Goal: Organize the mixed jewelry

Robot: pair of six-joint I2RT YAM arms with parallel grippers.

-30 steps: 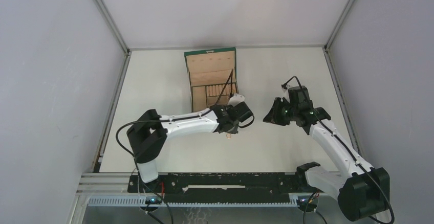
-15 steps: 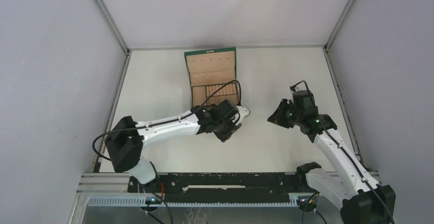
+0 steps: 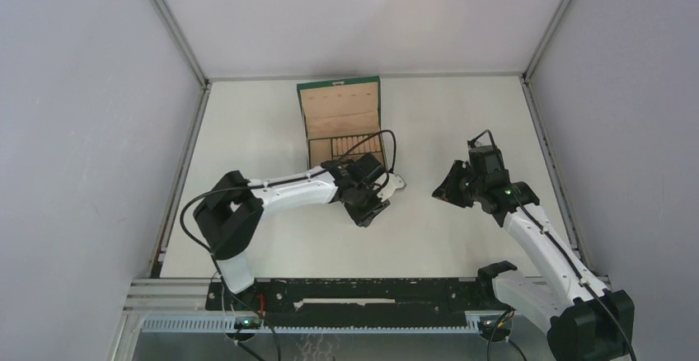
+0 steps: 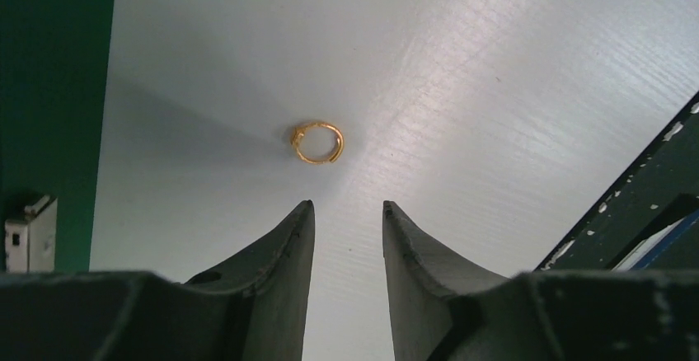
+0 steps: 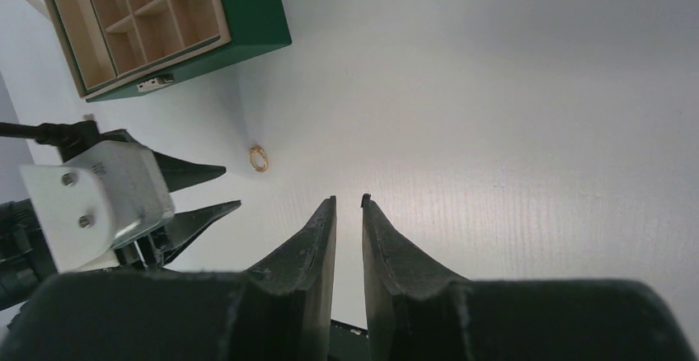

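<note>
- Top external first: where do the arms sit?
- The left gripper (image 3: 365, 215) is out around the middle of the surface (image 3: 247, 147), just on the near-edge side of the dark green box (image 3: 338, 114), which stands toward the far edge. The right gripper (image 3: 438, 192) hangs between the middle and the right edge. I cannot tell how either pair of jaws stands from here, and the jewelry is too small to pick out.
- Left wrist?
- 1 gold ring (image 4: 318, 142) lies flat on the surface, just beyond the tips and apart from them. The left jaws are parted by a modest gap with nothing between them. The box's green wall fills the left side.
- Right wrist?
- The ring lies near the box's near corner without touching it, just ahead of the left gripper's 2 fingers (image 5: 194, 171). The right jaws show only a narrow slit and hold nothing, well apart from the ring.
</note>
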